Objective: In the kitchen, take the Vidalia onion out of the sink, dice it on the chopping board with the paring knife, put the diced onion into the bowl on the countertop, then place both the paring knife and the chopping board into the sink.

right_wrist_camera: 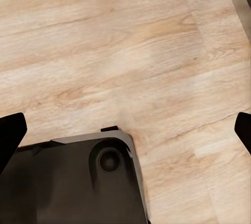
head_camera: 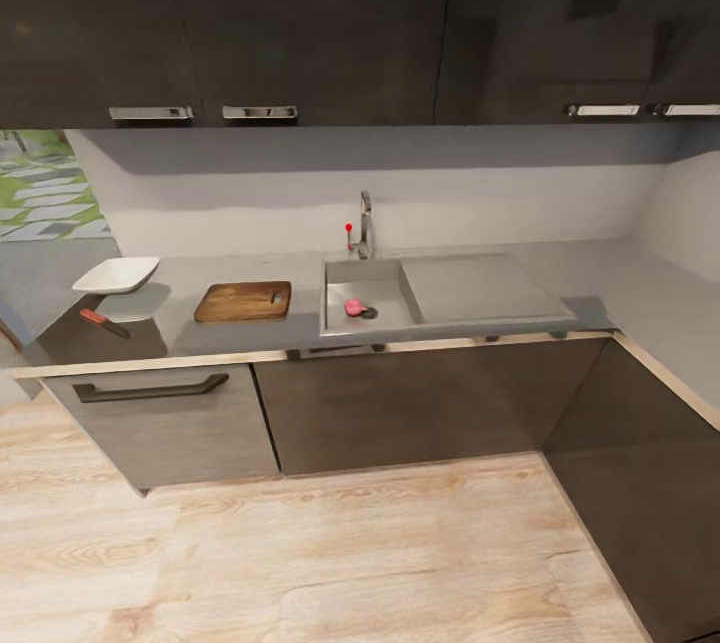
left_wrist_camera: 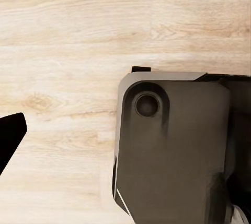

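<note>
The Vidalia onion point(head_camera: 353, 307), a small pinkish ball, lies in the grey sink point(head_camera: 338, 275) beside the round drain. Left of the sink, the brown chopping board point(head_camera: 243, 302) lies flat on the grey countertop point(head_camera: 600, 273). Farther left stands the white bowl point(head_camera: 116, 274), and in front of it the paring knife point(head_camera: 104, 323) with its reddish handle. My left gripper point(left_wrist_camera: 125, 140) and right gripper point(right_wrist_camera: 125, 135) hang over the wooden floor, far from the counter. The right gripper's dark fingertips point(right_wrist_camera: 10, 135) sit wide apart, with nothing between them. One left fingertip point(left_wrist_camera: 10, 138) shows at the frame's edge.
A chrome faucet point(head_camera: 364, 223) with a red-tipped lever stands behind the basin, and the flat drainboard point(head_camera: 480, 288) lies to its right. Dark cabinets run below and above, and the counter turns a corner at the right. My dark base point(left_wrist_camera: 172, 151) stands on light wooden floor point(head_camera: 330, 553).
</note>
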Controlling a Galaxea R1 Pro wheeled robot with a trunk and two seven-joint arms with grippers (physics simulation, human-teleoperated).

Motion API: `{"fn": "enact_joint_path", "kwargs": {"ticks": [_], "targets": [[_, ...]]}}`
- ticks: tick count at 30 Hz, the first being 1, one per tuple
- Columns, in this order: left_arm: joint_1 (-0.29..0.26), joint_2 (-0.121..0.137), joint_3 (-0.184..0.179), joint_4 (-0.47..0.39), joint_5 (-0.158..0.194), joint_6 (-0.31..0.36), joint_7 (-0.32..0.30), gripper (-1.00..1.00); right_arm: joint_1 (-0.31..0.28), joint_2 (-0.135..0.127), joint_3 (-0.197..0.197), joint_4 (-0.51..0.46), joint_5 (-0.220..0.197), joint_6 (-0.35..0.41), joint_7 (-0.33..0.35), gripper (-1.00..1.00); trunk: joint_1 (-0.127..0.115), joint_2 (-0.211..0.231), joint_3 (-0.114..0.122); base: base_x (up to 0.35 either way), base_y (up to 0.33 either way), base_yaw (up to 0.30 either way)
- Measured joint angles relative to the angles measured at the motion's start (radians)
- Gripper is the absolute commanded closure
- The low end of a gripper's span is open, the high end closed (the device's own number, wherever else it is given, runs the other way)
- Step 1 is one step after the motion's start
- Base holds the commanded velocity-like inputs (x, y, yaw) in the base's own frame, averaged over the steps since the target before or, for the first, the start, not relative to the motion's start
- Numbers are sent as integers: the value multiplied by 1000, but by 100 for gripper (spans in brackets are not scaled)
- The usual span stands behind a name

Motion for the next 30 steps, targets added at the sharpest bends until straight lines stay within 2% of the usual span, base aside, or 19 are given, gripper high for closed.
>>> {"fn": "enact_joint_path", "kwargs": {"ticks": [16, 19, 22, 24, 26, 30], "targets": [[0, -2, 0, -6, -1, 0, -1, -100, 0, -1, 1, 0, 2, 2, 0, -100, 0, 0, 0, 0, 0, 0], [0, -14, -1, -18, -3, 3, 0, -100, 0, -1, 1, 0, 2, 2, 0, -100, 0, 0, 0, 0, 0, 0], [0, -36, -2, -75, -7, 16, 2, -100, 0, -1, 0, 10, 2, 2, 0, -100, 0, 0, 0, 0, 0, 0], [0, -48, -2, -134, -8, 51, 3, -100, 0, -1, -1, 21, 2, 2, 0, -100, 0, 0, 0, 0, 0, 0], [0, -59, -2, -211, -9, 136, 3, -100, 0, -1, -1, 30, 3, 2, 1, -100, 0, 0, 0, 0, 0, 0], [0, -72, -2, -481, -9, 476, -1, -100, 0, -2, -2, 44, 3, 2, 1, -100, 0, 0, 0, 0, 0, 0]]}}
